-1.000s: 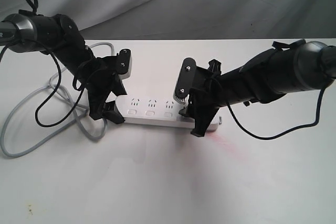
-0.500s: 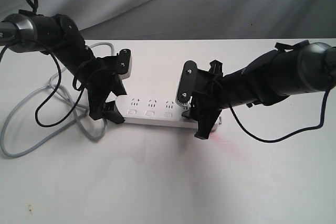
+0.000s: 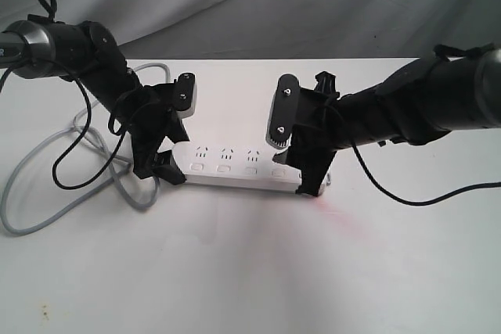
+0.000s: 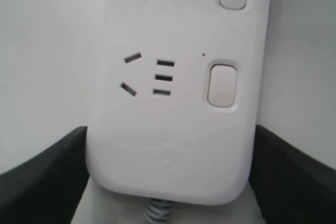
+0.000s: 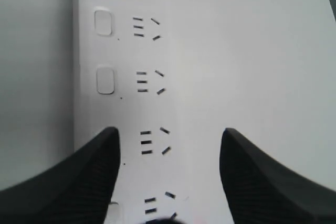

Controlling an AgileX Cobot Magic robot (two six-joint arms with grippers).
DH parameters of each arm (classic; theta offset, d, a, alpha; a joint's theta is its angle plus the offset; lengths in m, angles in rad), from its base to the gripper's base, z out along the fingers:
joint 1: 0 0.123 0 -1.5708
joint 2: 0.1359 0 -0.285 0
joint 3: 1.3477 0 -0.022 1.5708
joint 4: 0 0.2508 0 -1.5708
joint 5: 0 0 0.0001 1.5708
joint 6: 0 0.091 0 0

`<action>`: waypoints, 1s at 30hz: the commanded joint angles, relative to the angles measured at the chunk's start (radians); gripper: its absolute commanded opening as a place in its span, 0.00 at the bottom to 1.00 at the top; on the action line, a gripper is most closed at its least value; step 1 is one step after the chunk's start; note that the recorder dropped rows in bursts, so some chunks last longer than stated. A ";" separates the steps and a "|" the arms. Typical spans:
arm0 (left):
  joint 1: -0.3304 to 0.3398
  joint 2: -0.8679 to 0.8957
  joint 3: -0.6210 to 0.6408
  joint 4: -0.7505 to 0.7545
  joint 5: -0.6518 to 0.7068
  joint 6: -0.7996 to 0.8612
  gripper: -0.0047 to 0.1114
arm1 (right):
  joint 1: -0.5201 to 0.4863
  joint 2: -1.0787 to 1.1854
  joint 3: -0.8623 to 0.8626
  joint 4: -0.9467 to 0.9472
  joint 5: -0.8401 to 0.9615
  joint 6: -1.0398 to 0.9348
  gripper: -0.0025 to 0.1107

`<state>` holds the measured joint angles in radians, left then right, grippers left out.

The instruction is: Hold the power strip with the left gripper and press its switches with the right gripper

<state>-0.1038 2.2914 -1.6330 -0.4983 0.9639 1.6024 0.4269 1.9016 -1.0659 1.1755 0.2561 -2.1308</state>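
The white power strip (image 3: 235, 168) lies across the table, with its grey cord (image 3: 31, 185) looping off to the left. My left gripper (image 3: 162, 163) is shut on the strip's cord end. In the left wrist view its black fingers (image 4: 44, 179) press both long sides of the power strip (image 4: 173, 129), near a switch (image 4: 222, 85). My right gripper (image 3: 308, 180) hovers open over the other end. In the right wrist view its fingers (image 5: 89, 177) straddle the power strip (image 5: 136, 108), one of them over the row of switches (image 5: 105, 81). Whether it touches a switch is hidden.
The white table (image 3: 235, 271) carries the strip, and a grey cloth backdrop (image 3: 313, 5) hangs behind it. Loops of black cable (image 3: 66, 170) hang off the left arm near the cord. A faint red glow (image 3: 337, 213) shows on the table by the strip's right end.
My right gripper has risen above the strip, uncovering a fourth switch. The left gripper and the strip have stayed put.
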 commanded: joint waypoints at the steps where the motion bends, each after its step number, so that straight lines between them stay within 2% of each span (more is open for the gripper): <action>1: 0.000 0.002 0.001 0.022 -0.022 0.001 0.64 | -0.031 -0.009 0.005 -0.006 0.003 0.017 0.49; 30: 0.000 0.002 0.001 0.022 -0.022 -0.001 0.64 | -0.068 0.044 0.069 0.044 -0.039 0.030 0.49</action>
<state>-0.1038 2.2914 -1.6330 -0.4983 0.9639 1.6024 0.3668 1.9321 -0.9995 1.2154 0.2110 -2.1017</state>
